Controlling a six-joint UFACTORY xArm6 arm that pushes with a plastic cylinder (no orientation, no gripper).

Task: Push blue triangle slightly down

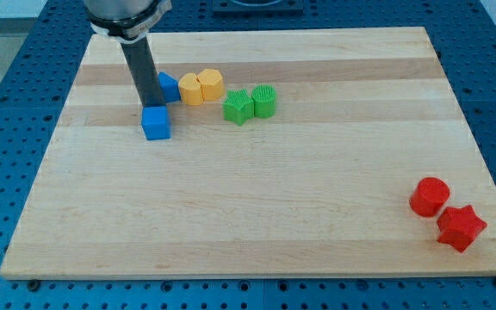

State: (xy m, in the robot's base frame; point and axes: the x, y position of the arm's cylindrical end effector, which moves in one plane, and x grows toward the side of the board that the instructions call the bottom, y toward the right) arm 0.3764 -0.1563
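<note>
The blue triangle lies near the view's top left, partly hidden behind my dark rod. My tip rests on the board just left of and below the triangle, right at the top edge of a blue cube. The rod runs up from the tip to the arm at the view's top.
Two yellow blocks sit just right of the blue triangle. A green star and a green cylinder lie further right. A red cylinder and a red star sit at the bottom right of the wooden board.
</note>
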